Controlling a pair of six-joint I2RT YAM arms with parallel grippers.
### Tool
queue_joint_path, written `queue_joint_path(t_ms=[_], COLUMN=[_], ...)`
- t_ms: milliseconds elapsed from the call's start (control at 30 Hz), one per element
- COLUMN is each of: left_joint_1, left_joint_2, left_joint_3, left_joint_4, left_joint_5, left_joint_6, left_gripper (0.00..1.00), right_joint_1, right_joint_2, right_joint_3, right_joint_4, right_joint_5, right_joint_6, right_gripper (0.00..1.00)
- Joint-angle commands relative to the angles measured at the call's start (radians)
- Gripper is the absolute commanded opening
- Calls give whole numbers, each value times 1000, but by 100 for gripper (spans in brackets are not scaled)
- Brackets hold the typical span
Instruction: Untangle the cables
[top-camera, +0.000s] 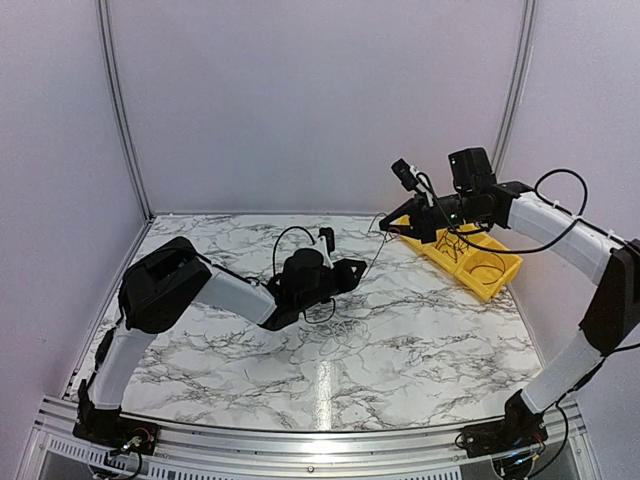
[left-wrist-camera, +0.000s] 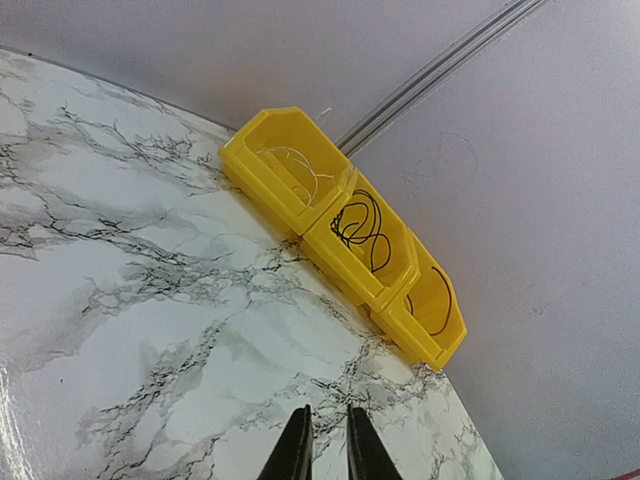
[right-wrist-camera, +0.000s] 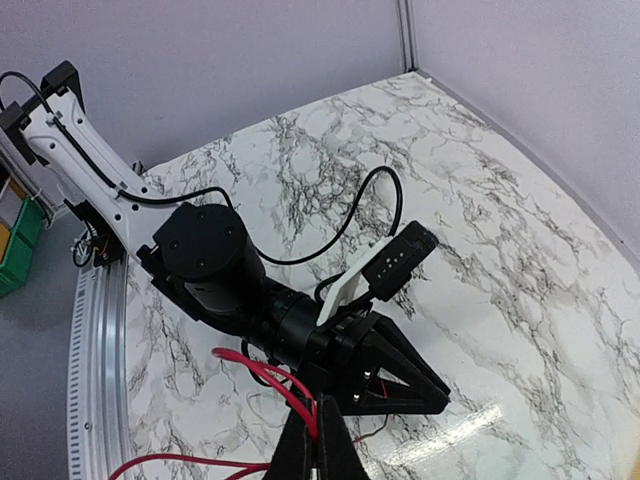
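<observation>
My right gripper (top-camera: 384, 223) (right-wrist-camera: 320, 412) hangs above the table's back right, shut on a thin red cable (right-wrist-camera: 262, 372). That cable loops out to the left, and more red strands (right-wrist-camera: 170, 462) trail below. A fine wire (top-camera: 374, 250) slants from the right gripper down to my left gripper (top-camera: 360, 267) (right-wrist-camera: 436, 399), which hovers low over mid-table. In the left wrist view the left gripper (left-wrist-camera: 328, 415) has its jaws a narrow gap apart, with nothing seen between them. Thin pale wire loops (top-camera: 322, 312) lie on the marble under the left wrist.
Three joined yellow bins (top-camera: 497, 280) (left-wrist-camera: 258, 172) stand at the back right against the wall. They hold a pale wire (left-wrist-camera: 300, 165), a black tangle (left-wrist-camera: 362, 232) and a dark strand (left-wrist-camera: 443, 298). A metal rail (top-camera: 300, 445) borders the near edge. A green bin (right-wrist-camera: 20, 240) sits off the table.
</observation>
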Motion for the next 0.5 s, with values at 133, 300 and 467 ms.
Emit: queue_joint_path(t_ms=[133, 300, 467], left_joint_1=[38, 67, 90], left_joint_2=[-49, -150, -329], left_joint_3=[-123, -221, -302], left_joint_4=[-21, -28, -158], left_joint_5=[8, 44, 63], left_joint_6=[35, 69, 127], left_gripper=[14, 16, 30], right_joint_1=[-169, -308, -468], right_joint_2=[-116, -148, -131], right_joint_3=[128, 122, 85], right_joint_4=[-60, -77, -123], right_joint_5=[-82, 5, 142], right_joint_6=[17, 3, -38], right_gripper=[0, 0, 0])
